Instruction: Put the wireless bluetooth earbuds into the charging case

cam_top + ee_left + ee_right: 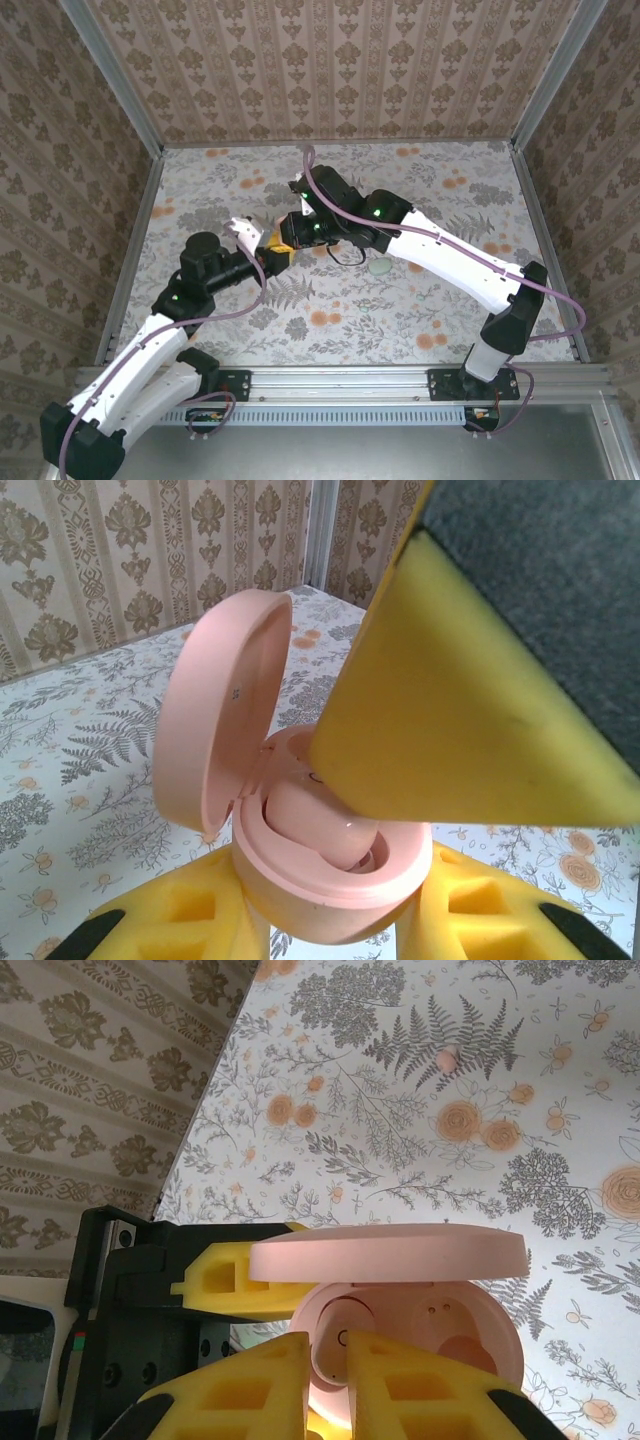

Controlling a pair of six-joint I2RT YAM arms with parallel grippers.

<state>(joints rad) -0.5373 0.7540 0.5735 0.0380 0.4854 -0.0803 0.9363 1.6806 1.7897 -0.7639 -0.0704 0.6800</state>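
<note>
Earbud (pixel 320 825) sits inside case (pixel 330 895) rim, right fingers (pixel 450 710) crowding beside raised lid (pixel 215 710)

Earbud (pixel 318 825) part hidden behind rt jaws.

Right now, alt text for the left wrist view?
Open pink charging case gripped between the left end effector's yellow fingers, lid tipped left. An earbud sits in it, under the right end effector's yellow finger angled in from upper right. Floral table behind.
</note>
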